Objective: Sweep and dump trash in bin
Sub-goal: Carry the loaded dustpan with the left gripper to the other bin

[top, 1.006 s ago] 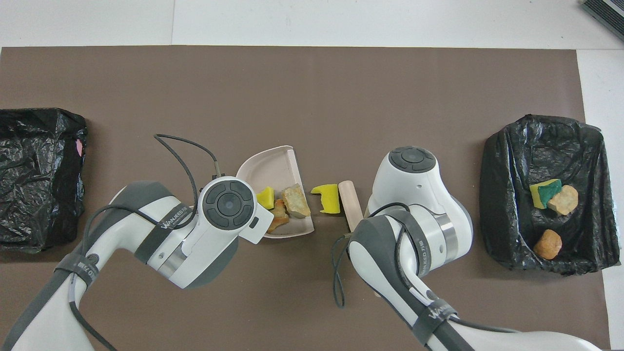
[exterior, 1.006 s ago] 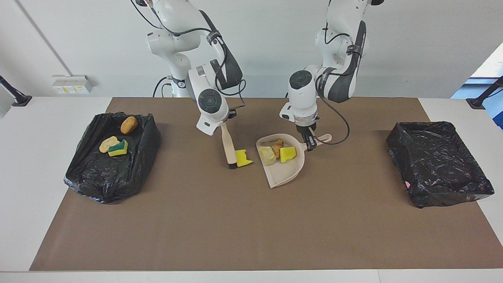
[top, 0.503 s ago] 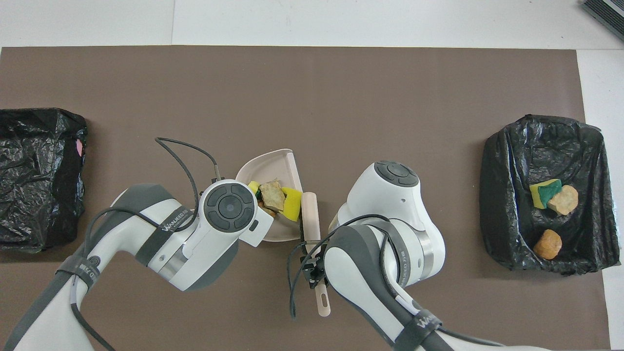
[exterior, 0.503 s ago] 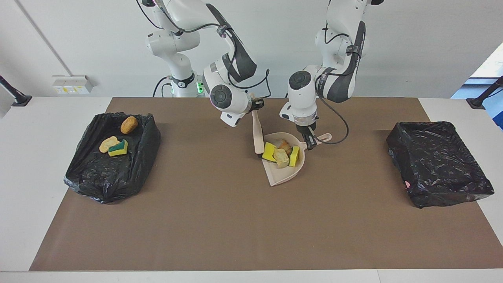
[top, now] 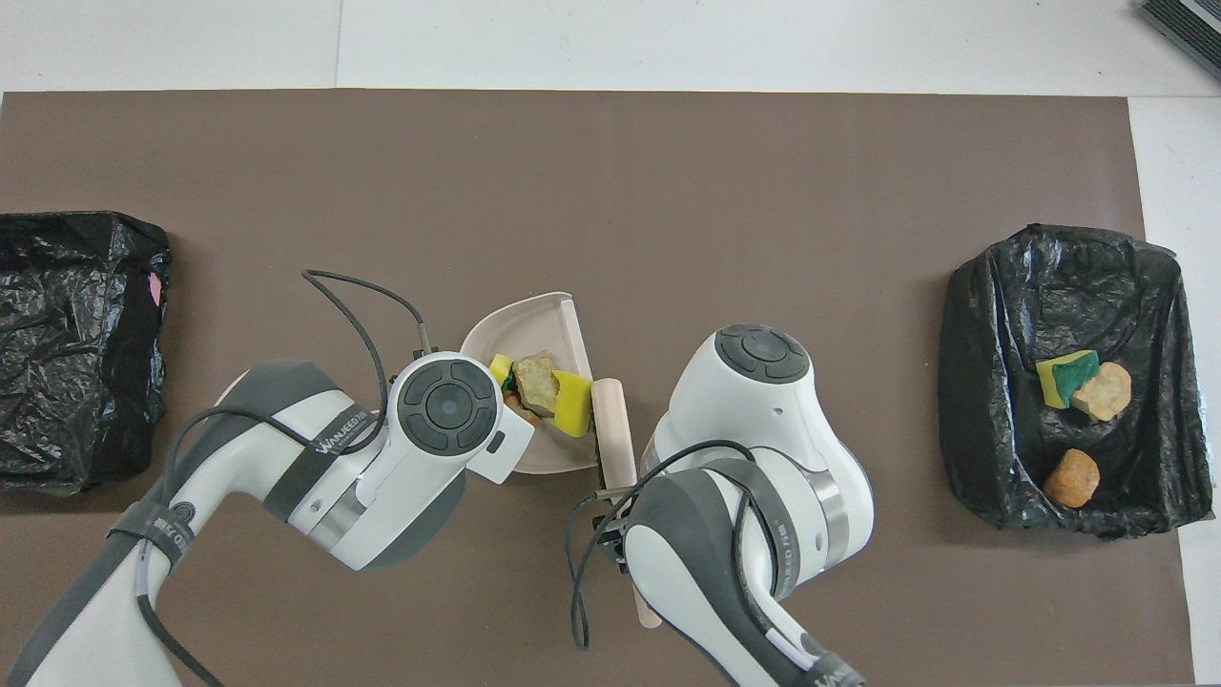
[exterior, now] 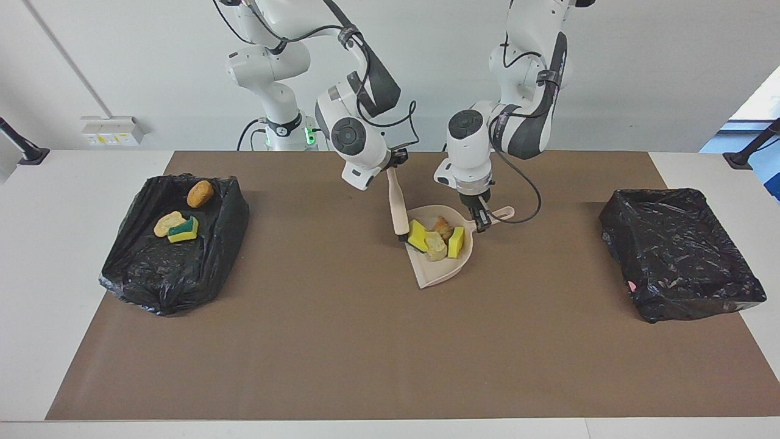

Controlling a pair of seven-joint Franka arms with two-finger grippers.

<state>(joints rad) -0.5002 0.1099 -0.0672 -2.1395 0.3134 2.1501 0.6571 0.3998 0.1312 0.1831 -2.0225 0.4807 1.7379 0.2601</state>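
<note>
Facing view shows what the overhead hides: left gripper (exterior: 482, 221) clamped on the handle of the beige dustpan (exterior: 440, 268), and right gripper (exterior: 395, 163) closed on the top of the brush (exterior: 398, 207), which slants down to the dustpan's open edge. Overhead view has both grippers buried under the arm housings, but gives the brush handle (top: 614, 441) lying along the pan's mouth and the pan's curved wall (top: 506, 320) farther from the robots. Trash in the pan (exterior: 436, 237): two yellow sponge scraps, a tan lump, an orange-brown lump, bunched near the handle end. More scraps lie in the black-lined bin (exterior: 173, 244) toward the right arm's end: a yellow-green sponge, a tan lump, an orange-brown lump. Another black bin (exterior: 679, 252) sits toward the left arm's end, contents can't tell.

Versus a second ago: one yellow scrap that lay on the mat beside the brush is now inside the pan, brush has swung over to the pan's mouth; left gripper unchanged on the handle
</note>
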